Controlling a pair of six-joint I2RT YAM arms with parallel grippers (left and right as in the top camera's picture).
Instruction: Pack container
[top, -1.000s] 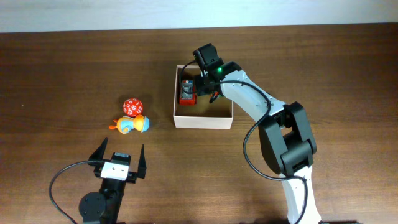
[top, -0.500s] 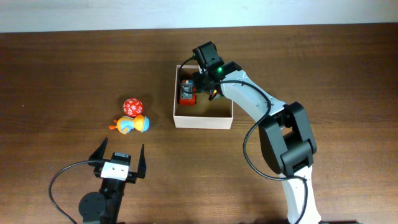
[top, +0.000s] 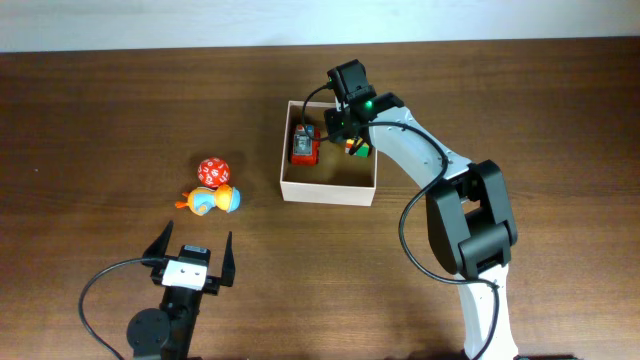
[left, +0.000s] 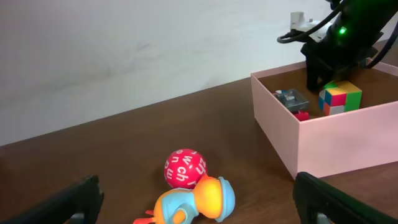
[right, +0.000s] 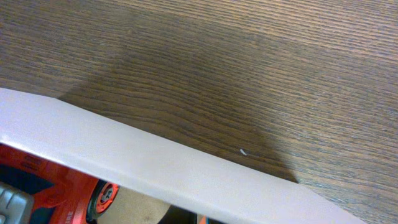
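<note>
1 cube (left: 339, 98) in container (left: 323, 143) — ovhd half-hides it

Bright, even light from above fills the overhead view. A faint soft shadow lies beside the right gripper (top: 347, 135), and a green lamp (top: 369, 102) glows on the arm just behind it. From the left wrist, the fingers (left: 336, 200) at the bottom corners are dark and blurred, and the backdrop (left: 155, 50) ahead is pale and washed. Before the right wrist, the container (right: 155, 168) wall is soft and close to the lens. The table (right: 249, 62) grain beyond it is sharp, under a broad dim shadow.
</note>
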